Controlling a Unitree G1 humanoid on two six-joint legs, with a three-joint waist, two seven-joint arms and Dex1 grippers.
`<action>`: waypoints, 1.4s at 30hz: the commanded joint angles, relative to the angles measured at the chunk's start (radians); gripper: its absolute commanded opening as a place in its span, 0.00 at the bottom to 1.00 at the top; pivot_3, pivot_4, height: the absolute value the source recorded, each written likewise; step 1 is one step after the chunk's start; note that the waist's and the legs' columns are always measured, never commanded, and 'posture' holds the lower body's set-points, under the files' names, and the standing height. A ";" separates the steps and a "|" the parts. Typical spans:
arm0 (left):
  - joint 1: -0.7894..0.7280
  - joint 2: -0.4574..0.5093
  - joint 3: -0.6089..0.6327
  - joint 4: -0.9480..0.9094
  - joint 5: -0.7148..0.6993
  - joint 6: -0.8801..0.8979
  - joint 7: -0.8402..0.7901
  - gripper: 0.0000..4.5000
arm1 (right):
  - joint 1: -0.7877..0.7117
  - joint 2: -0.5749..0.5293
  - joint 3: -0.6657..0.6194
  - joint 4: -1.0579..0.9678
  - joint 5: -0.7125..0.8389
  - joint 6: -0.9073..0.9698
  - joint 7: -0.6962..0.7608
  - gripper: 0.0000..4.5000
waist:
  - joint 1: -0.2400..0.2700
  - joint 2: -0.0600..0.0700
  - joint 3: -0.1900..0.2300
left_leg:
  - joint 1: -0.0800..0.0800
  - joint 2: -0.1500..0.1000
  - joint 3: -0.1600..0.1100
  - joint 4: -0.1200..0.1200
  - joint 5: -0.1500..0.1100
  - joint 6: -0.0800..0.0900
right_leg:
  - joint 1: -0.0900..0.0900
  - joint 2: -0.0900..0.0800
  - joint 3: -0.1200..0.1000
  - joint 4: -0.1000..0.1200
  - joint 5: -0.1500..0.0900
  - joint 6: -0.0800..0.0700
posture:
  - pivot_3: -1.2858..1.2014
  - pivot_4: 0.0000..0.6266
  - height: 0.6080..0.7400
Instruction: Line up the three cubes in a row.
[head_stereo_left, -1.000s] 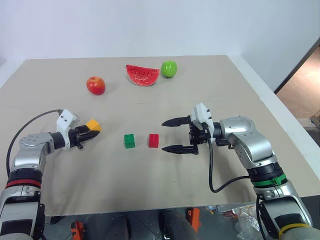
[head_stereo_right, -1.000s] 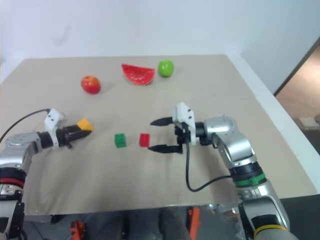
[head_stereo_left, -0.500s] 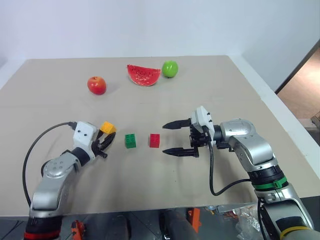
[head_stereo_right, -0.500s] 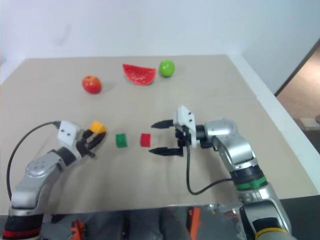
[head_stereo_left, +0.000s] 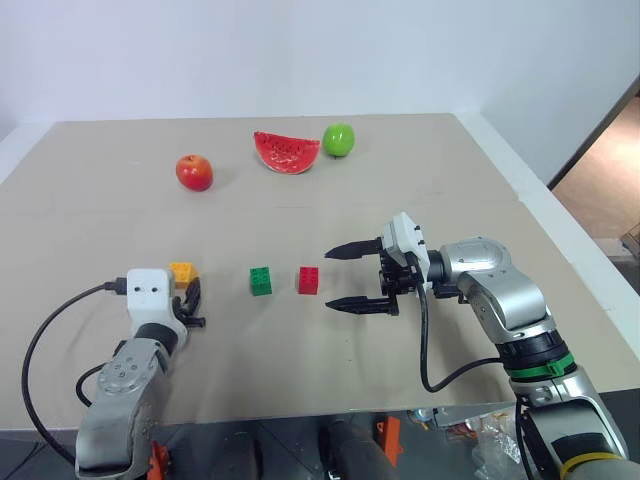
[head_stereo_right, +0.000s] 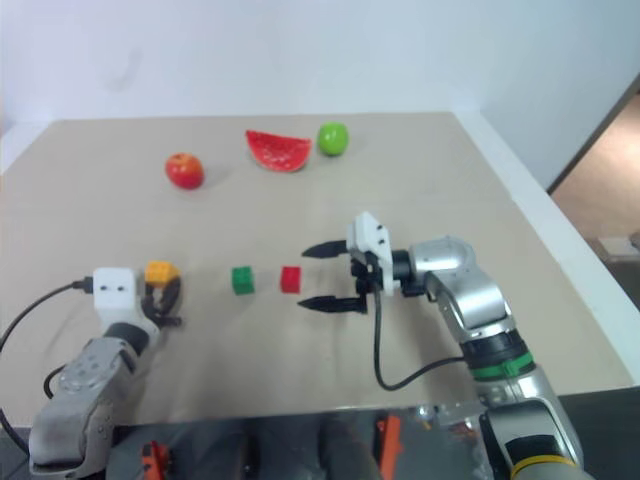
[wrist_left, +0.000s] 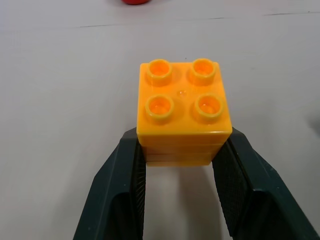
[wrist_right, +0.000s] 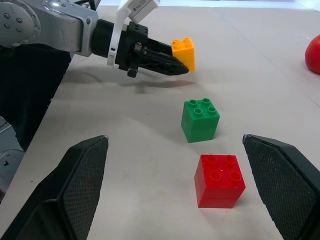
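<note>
The left gripper (wrist_left: 180, 185) pinched the orange cube (head_stereo_left: 181, 272) between its fingers, just above the table (head_stereo_left: 420, 170). At its three o'clock sat the green cube (head_stereo_left: 260, 281), then the red cube (head_stereo_left: 308, 281). Beside the red one the right gripper (head_stereo_left: 350, 274) hung wide and empty.

green cube (head_stereo_left: 260, 281) beside red cube (head_stereo_left: 308, 281); yellow-orange cube (wrist_left: 182, 111) studs-up, apart, left.

gap yellow cube (head_stereo_left: 181, 271)–green cube (head_stereo_left: 260, 281): bare | right pincer (head_stereo_left: 345, 275) flanks red cube (head_stereo_left: 308, 281), seemingly clear
</note>
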 joint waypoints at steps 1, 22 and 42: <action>-0.025 -0.016 -0.002 -0.025 -0.036 0.032 0.006 0.29 | -0.030 0.003 -0.025 -0.020 0.020 0.008 0.001 1.00 | 0.000 0.000 0.000 | 0.000 0.000 0.000 0.000 0.000 0.000 | 0.000 0.000 0.000 0.000 0.000 0.000 | 0.52 0.24 1.00; -0.040 -0.006 -0.072 -0.002 -0.061 0.116 -0.009 0.29 | -0.028 0.007 -0.025 0.001 0.004 -0.017 -0.006 1.00 | 0.000 0.000 0.000 | 0.000 0.000 0.000 0.000 0.000 0.000 | 0.000 0.000 0.000 0.000 0.000 0.000 | 0.52 0.24 1.00; -0.015 0.047 -0.049 -0.037 -0.087 0.127 -0.032 0.98 | -0.016 0.002 -0.026 0.005 0.001 -0.027 -0.009 1.00 | -0.006 0.000 0.000 | 0.002 0.000 -0.002 -0.001 0.000 0.000 | 0.000 0.002 0.001 0.000 0.000 0.000 | 0.52 0.24 1.00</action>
